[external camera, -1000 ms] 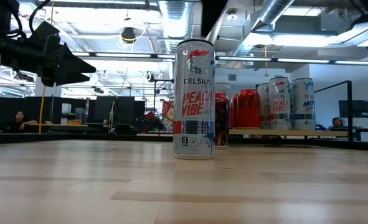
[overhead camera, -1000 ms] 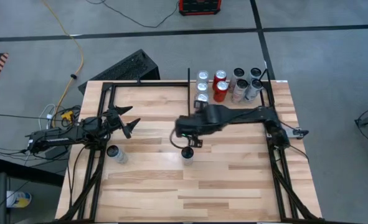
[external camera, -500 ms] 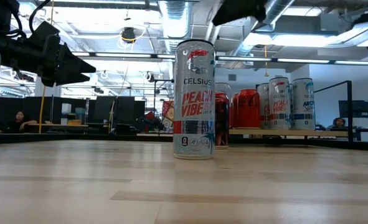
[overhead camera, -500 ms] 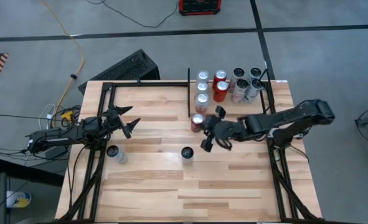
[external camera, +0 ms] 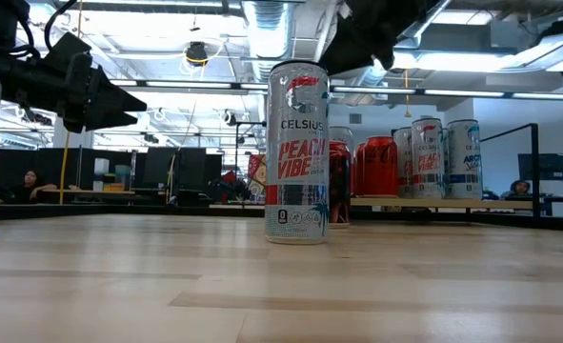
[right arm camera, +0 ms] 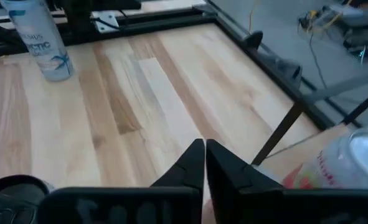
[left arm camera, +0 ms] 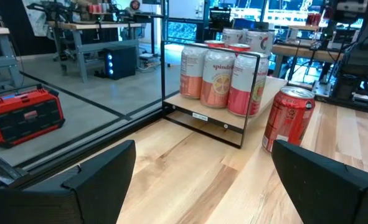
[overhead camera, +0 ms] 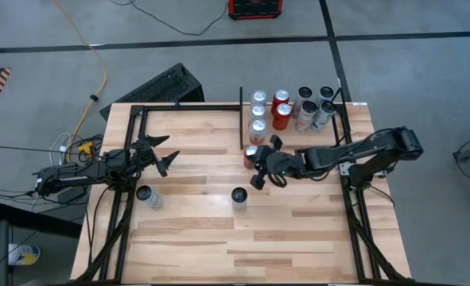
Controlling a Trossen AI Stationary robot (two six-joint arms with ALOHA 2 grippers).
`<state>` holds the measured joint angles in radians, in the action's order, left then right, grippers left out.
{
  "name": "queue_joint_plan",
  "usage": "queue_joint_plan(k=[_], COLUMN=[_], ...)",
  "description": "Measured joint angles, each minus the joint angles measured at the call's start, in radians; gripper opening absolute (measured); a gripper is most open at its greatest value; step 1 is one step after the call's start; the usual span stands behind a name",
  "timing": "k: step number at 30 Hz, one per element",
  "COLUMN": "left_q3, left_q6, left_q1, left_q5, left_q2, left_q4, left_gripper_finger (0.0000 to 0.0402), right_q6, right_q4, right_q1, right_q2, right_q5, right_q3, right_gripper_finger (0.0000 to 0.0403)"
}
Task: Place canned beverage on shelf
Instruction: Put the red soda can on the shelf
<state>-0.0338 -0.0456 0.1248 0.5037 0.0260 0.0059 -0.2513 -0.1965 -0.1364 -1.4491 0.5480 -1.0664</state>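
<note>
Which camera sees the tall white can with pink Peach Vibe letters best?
The low view: the white Peach Vibe can stands front and centre, label readable. The high view shows only its round top and part of its side. The wrist views don't clearly show it.

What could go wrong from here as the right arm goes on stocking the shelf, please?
The right gripper hangs beside the red can, which stands by the shelf's divider; a sideways sweep could tip it. Its fingers look nearly shut, so descending onto the Celsius can that way might knock it over. The left gripper waits near another can.
</note>
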Motion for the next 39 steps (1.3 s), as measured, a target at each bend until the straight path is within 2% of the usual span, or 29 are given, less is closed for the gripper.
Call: queue_joint_plan(k=[6,15,21,25,27,31,33,36,39], left_q3=[0.0,0.0,0.0,0.0,0.0,0.0,0.0,0.0,0.0], left_q6=[0.0,0.0,0.0,0.0,0.0,0.0,0.0,0.0,0.0], left_q1=[0.0,0.0,0.0,0.0,0.0,0.0,0.0,0.0,0.0], left_q5=[0.0,0.0,0.0,0.001,0.0,0.0,0.0,0.0,-0.001], left_q2=[0.0,0.0,0.0,0.0,0.0,0.001,0.001,0.001,0.001], left_q4=[0.0,0.0,0.0,0.0,0.0,0.0,0.0,0.0,0.0], left_gripper_finger=[0.0361,0.0361,0.0361,0.0361,0.0361,0.0361,0.0361,0.0361,0.0361], right_q6=[-0.078,-0.159,-0.139,-0.093,-0.085,-0.121,-0.105,-0.064,-0.057], right_q4=[-0.015,-0.057,-0.082,-0.076,-0.001,0.164,0.321,0.468,0.511], right_q1=[0.001,0.011,0.011,-0.006,-0.012,0.002,0.003,0.008,0.022], right_q2=[-0.011,-0.012,-0.012,-0.042,-0.037,-0.024,-0.007,0.01,0.006], right_q5=[0.004,0.025,0.036,0.111,0.159,0.146,0.146,0.133,0.13], right_q3=[0.0,0.008,0.008,0.036,0.097,0.249,0.299,0.358,0.388], right_gripper_finger=[0.0103,0.0289,0.0373,0.0396,0.0398,0.0393,0.0392,0.0392,0.0393])
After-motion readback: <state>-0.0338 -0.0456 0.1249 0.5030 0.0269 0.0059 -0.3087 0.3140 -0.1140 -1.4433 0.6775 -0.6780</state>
